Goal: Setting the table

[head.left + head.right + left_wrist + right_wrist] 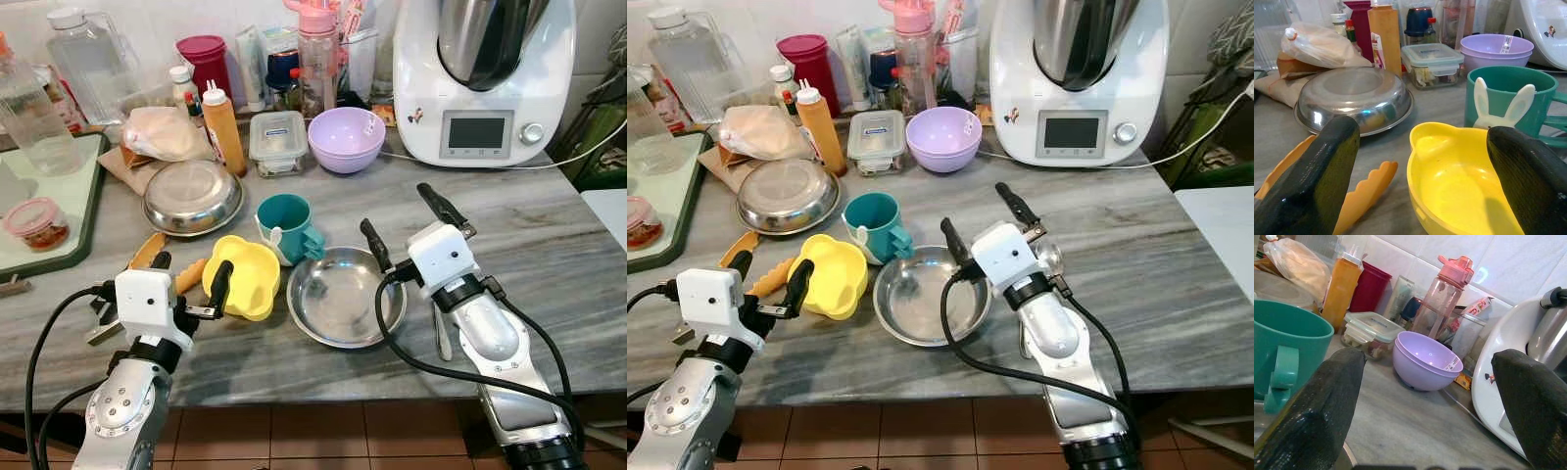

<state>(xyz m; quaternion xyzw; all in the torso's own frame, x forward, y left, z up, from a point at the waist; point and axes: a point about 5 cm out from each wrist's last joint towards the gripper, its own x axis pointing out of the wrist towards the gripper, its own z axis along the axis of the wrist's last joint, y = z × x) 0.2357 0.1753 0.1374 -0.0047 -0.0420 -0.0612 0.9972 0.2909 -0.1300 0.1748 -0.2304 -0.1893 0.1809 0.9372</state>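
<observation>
My left gripper (191, 272) is open low over the marble counter (549, 255). Orange tongs (186, 275) lie between its fingers, and one finger is at the rim of a yellow bowl (247, 277). In the left wrist view the yellow bowl (1459, 191) and the tongs (1364, 191) sit between the two black fingers. A steel bowl (345, 297) stands upright at the centre front. My right gripper (409, 225) is open just above its right rim, with nothing held. Behind the steel bowl stands a teal bunny cup (287, 225). A spoon (1050, 257) lies under my right arm.
An upturned steel dish (192, 196), an orange sauce bottle (224, 127), a lidded food box (278, 142) and a purple bowl (346, 137) stand further back. A white kitchen machine (485, 78) fills the back right. A green tray (83, 201) holds a small jar (36, 223).
</observation>
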